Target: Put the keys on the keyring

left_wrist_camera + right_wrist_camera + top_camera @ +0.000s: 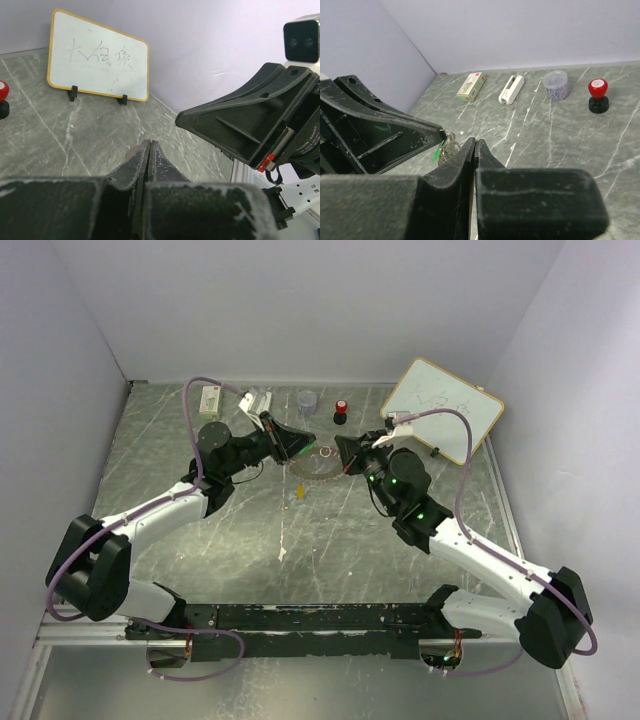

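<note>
Top external view: the keyring (318, 468) hangs in the air at the left gripper's tip. The left fingers (291, 445) are shut high above the worktop, with the green key (303, 453) at their tip. The right fingers (350, 453) are nearly shut high above the worktop; whether they pinch anything cannot be told. The yellow-orange key (299, 490) lies loose on the worktop, just off the near-left edge of the round thing there.
Hazard: both tips work close together at the ring. A small misalignment can bring them into collision or push the ring away from the key.

Left wrist view: the left fingers are pressed flat together. Nothing shows between them from this angle.
Hazard: the hold on so small a part appears shallow. A sideways load against the ring can twist the key out.

Right wrist view: the right fingers are nearly shut, with a narrow gap, and nothing shows between them. The green key hangs at the left tip, apparently pinched there, with small silver loops beside it.
Hazard: a dropped key can land under either arm, out of easy reach.

Containers: a small clear cup (555, 84) stands upright near the rear wall and holds what look like coloured paper clips. A small carton (471, 86) lies closed, contents not visible. Neither holds a key.
</note>
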{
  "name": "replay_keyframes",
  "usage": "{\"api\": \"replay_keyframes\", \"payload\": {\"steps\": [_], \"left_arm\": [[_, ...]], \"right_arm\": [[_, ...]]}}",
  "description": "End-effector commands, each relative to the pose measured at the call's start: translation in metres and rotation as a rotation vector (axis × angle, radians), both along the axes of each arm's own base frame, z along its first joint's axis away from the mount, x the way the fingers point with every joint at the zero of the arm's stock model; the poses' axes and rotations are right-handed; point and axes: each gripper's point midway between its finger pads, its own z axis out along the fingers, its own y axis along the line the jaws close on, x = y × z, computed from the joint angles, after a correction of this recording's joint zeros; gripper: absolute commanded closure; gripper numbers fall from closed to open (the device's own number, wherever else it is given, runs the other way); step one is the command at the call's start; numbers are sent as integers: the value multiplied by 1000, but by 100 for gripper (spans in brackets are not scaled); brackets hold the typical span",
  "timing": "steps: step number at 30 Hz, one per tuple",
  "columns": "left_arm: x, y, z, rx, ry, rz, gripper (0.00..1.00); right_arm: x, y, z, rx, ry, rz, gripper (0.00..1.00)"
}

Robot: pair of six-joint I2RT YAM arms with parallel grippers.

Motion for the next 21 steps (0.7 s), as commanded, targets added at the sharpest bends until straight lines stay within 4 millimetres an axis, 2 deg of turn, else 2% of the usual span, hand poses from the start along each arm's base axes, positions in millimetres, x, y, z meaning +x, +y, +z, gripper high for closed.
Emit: {"api": "replay_keyframes", "payload": {"steps": [1, 6, 17, 21], "left_arm": [[-2, 0, 31, -25, -91, -23, 93], [-1, -1, 30, -21, -91, -32, 93], [-2, -2, 29, -7, -98, -48, 93], [-2, -2, 29, -9, -97, -47, 93]], "right_arm": [[-5, -8, 0, -73, -35, 7, 95], [-9, -7, 2, -116, -61, 36, 88], [-9, -11, 0, -137, -64, 32, 86], [-11, -5, 0, -152, -75, 75, 84]]}}
